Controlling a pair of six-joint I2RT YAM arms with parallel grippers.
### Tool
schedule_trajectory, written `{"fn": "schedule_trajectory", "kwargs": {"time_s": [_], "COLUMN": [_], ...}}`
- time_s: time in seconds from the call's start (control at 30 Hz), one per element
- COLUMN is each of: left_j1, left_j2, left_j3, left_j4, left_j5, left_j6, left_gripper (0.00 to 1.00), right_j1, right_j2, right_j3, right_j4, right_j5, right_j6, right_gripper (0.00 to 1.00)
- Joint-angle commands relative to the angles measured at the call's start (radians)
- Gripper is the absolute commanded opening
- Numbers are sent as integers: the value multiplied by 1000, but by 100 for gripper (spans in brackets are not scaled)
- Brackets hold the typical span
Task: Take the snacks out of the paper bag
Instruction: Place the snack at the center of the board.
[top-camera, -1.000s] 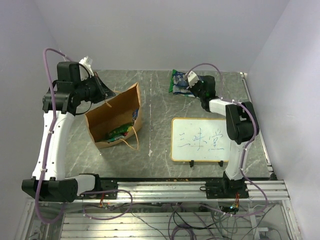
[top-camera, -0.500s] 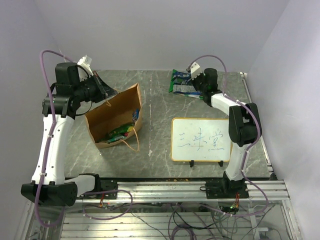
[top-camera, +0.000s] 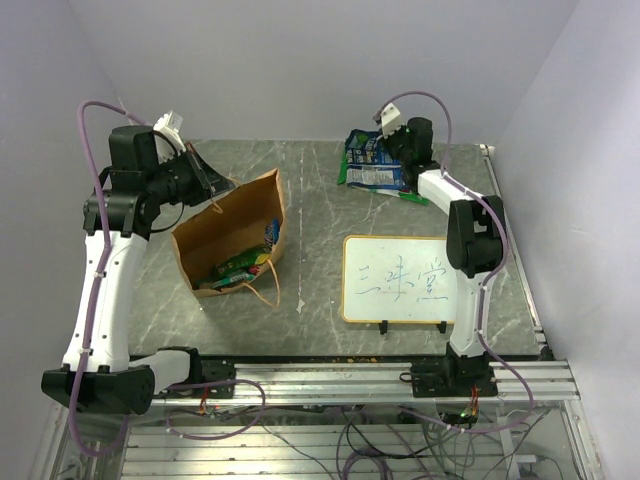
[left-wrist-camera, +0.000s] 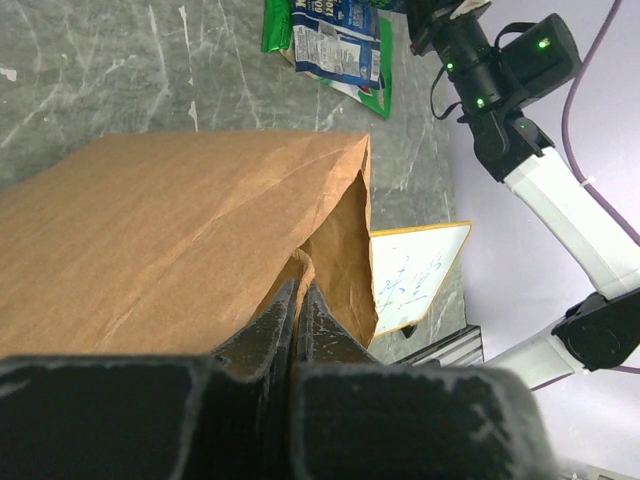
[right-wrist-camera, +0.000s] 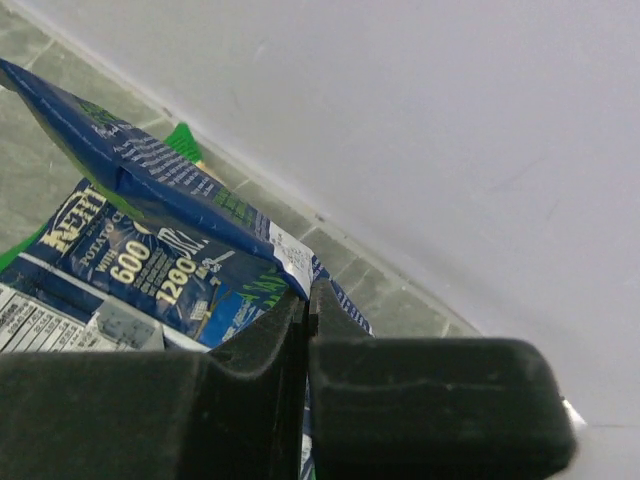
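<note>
The paper bag (top-camera: 228, 232) stands on the table with its mouth open upward. My left gripper (top-camera: 217, 187) is shut on one of its string handles, and in the left wrist view the jaws (left-wrist-camera: 298, 290) pinch the brown handle. Several snacks (top-camera: 238, 267) show inside the bag's mouth. At the back, my right gripper (top-camera: 386, 147) is shut on the corner of a blue packet (right-wrist-camera: 150, 170), held just above another blue pouch (right-wrist-camera: 140, 270) and the green bag (top-camera: 372, 176).
An orange-framed whiteboard (top-camera: 402, 279) with blue writing stands on the right half of the table, in front of the right arm's base. The back wall is close behind the right gripper. The bag's other string handle (top-camera: 268, 285) trails toward the near edge.
The right gripper has risen and shifted toward the back wall, lifting a blue packet off the pile. The left arm and the paper bag have stayed put.
</note>
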Motion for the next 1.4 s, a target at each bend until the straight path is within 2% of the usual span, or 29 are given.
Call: {"fn": "schedule_trajectory", "kwargs": {"time_s": [0.0, 0.4, 0.63, 0.73, 0.8, 0.87, 1.03, 1.17, 1.37], "left_j1": [-1, -1, -1, -1, -1, -1, -1, -1, -2], "left_j2": [-15, -26, -31, -49, -61, -69, -89, -148, -261], "left_j3": [26, -29, -46, -76, -93, -102, -143, -222, -377], "left_j4": [-8, 34, 50, 69, 60, 42, 31, 109, 305], "left_j5": [8, 30, 60, 75, 79, 80, 126, 175, 232], "left_j6": [0, -53, -76, -94, -97, -88, -85, -160, -376], "left_gripper": [7, 7, 7, 7, 7, 7, 7, 7, 7], "right_j1": [-5, 2, 4, 12, 21, 33, 63, 105, 317], "right_j2": [35, -36, -40, -92, -135, -181, -325, -458, -677], "right_j3": [-16, -279, -250, -272, -297, -319, -397, -455, -538], "right_j4": [9, 39, 6, -20, -52, -86, -129, -204, -328], "right_j5": [-9, -4, -2, 13, 10, 21, 23, -12, -75], "right_j6": [-1, -86, -60, -41, -32, -25, 27, 106, 157], "right_gripper": [0, 0, 0, 14, 28, 36, 46, 52, 52]}}
